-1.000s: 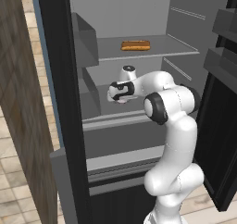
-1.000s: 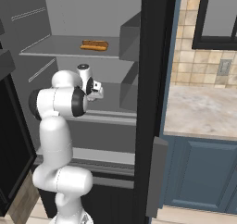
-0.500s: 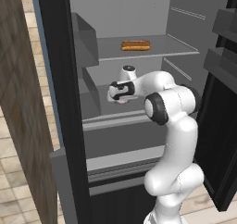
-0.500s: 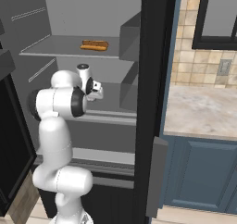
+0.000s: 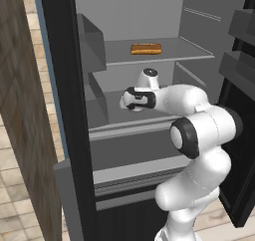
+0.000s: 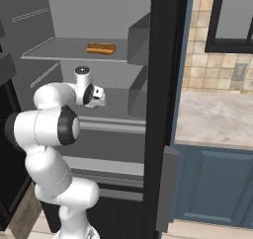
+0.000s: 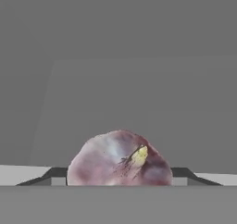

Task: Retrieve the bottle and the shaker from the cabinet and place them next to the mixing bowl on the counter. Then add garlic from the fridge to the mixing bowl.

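one whitish garlic [image 7: 119, 159] bulb, tinged pink-purple.

No writing, label, brand, number or sign can be read anywhere in these pictures. The fridge [image 5: 149, 16] walls and shelves are plain grey, and the garlic [image 7: 119, 158] bears no mark. The tiled wall [image 6: 197, 60] beside the surface [image 6: 217, 117] is likewise blank.
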